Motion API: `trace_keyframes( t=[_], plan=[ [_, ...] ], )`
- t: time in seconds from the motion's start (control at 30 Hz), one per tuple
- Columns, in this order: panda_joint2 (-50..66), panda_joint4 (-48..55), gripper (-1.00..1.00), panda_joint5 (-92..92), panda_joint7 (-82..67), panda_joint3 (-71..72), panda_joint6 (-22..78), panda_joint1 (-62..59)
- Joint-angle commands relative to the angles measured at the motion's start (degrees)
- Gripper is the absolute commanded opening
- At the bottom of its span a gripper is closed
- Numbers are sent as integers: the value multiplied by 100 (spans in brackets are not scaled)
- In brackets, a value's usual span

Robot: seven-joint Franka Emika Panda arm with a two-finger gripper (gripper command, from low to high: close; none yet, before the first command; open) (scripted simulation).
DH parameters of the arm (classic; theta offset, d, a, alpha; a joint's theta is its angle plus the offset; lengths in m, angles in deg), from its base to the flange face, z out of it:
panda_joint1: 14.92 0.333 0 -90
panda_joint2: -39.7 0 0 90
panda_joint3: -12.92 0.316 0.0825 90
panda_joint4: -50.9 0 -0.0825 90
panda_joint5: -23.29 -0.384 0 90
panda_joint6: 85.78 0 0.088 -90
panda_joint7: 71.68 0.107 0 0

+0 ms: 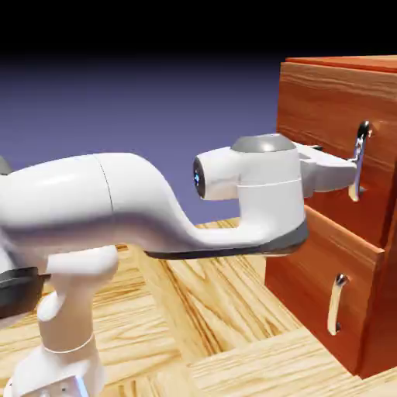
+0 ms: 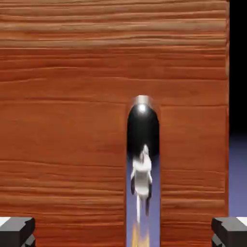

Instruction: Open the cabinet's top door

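The top door [image 2: 72, 130] may swing stiffly; I'd grip its slick handle [image 2: 143, 128] mid-bar, my claw [image 2: 123, 234] spread wide.

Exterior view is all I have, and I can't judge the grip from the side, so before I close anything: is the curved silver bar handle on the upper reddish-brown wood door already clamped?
Observer: No, the hand view shows the gripper wide open, with bare wood showing on both sides of the handle.

Operator: Is the handle midway between the two small grey fingertips?

Observer: Not quite; in the hand view it lies between them but somewhat nearer the picture's right-hand fingertip.
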Motion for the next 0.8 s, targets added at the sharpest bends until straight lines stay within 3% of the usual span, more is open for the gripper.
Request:
trace_keyframes(
  t=[0.0, 0.17, 0.2, 0.5, 0.77],
  plan=[
    [0, 0, 0, 0, 0, 0, 0, 0],
    [213, 740, 0, 37, -8, -498, 139, 988],
    [213, 740, -100, 37, -8, -499, 139, 989],
    [868, -541, -100, -16, 994, 574, 997, -672],
    [1008, -1721, -100, -937, 992, 1920, 1762, -2333]
  ],
)
